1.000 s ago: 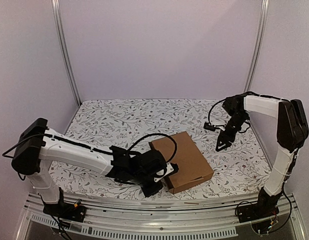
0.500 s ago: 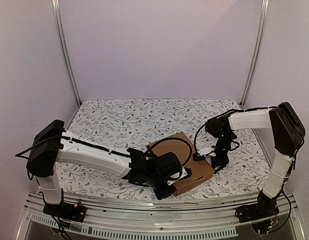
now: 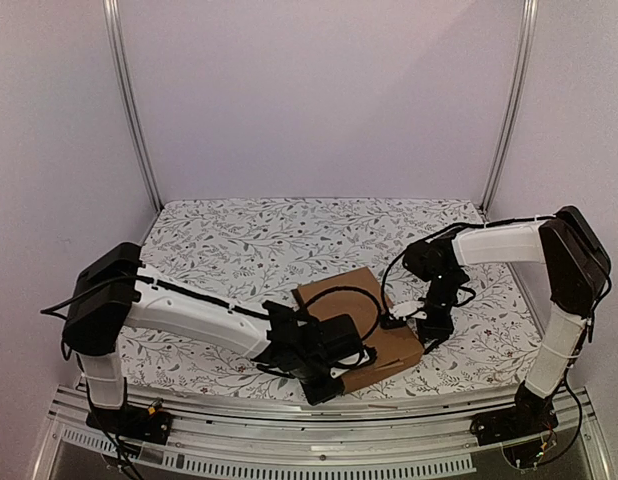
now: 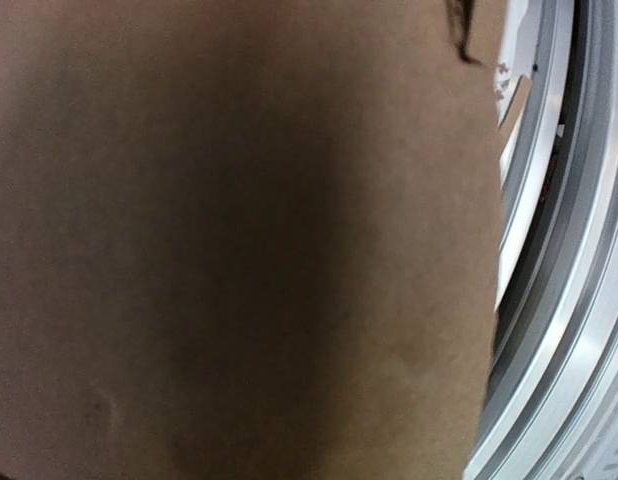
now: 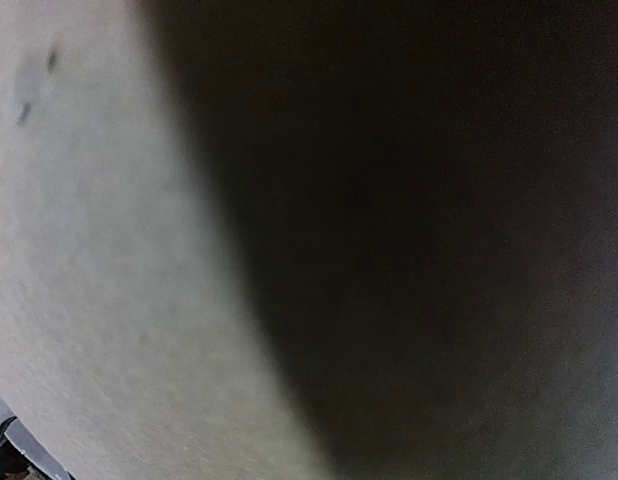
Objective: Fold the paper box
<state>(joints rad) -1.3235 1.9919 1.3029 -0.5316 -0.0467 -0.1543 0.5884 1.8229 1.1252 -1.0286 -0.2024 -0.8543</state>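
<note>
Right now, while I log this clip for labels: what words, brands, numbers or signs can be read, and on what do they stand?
No text can be read anywhere.
Cardboard box: plain brown, no print shows.
Table cloth: a leaf pattern only, no words.
Both wrist views: too close and blurred to show any text.

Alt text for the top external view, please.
A shallow brown paper box lies near the front of a floral-patterned table. The left claw is low over its near corner, the right claw at its right edge.
</note>
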